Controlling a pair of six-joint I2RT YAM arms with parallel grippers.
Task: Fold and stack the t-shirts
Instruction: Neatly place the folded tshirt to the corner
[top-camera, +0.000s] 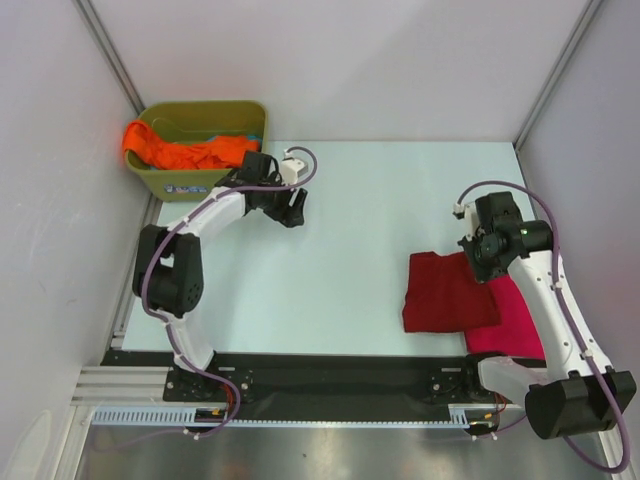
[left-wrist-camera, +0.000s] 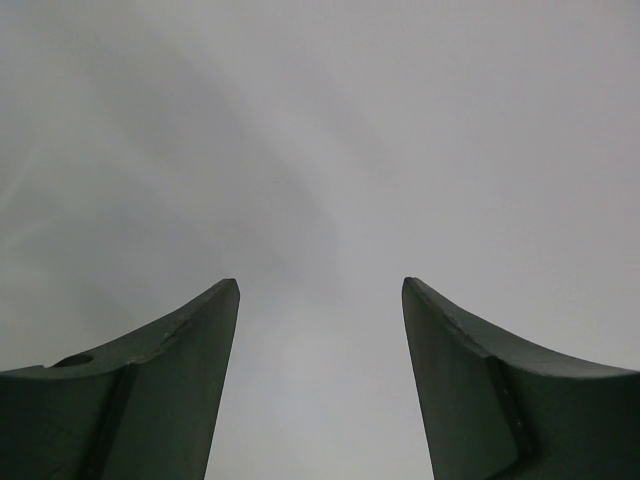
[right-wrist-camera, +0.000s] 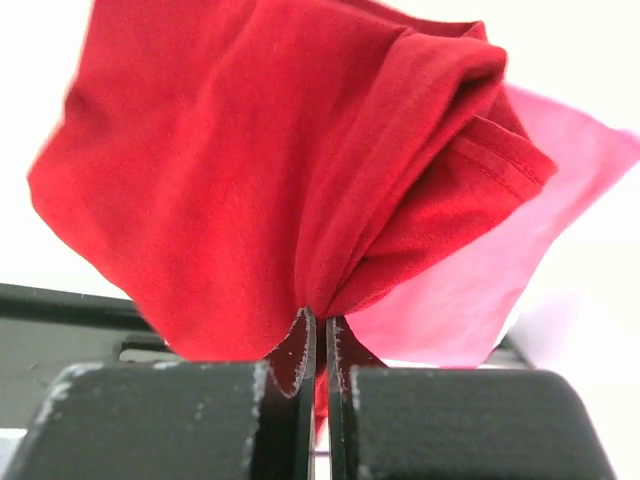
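Pinch visible only from wrist, right tool (right-wrist-camera: 320, 320) clamping dark red t-shirt (right-wrist-camera: 250, 170), left tool (left-wrist-camera: 320, 288) spread wide.

Pale table (top-camera: 350, 230), dark red t-shirt (top-camera: 445, 292), pink t-shirt (top-camera: 520, 325) beneath

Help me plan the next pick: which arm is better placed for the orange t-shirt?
Left. The left gripper, open, sits beside the tub holding the orange t-shirt; the right gripper is shut on the dark red t-shirt.

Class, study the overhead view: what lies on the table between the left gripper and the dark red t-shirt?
Nothing. In the top external view, only bare pale table separates the left gripper from the dark red t-shirt.
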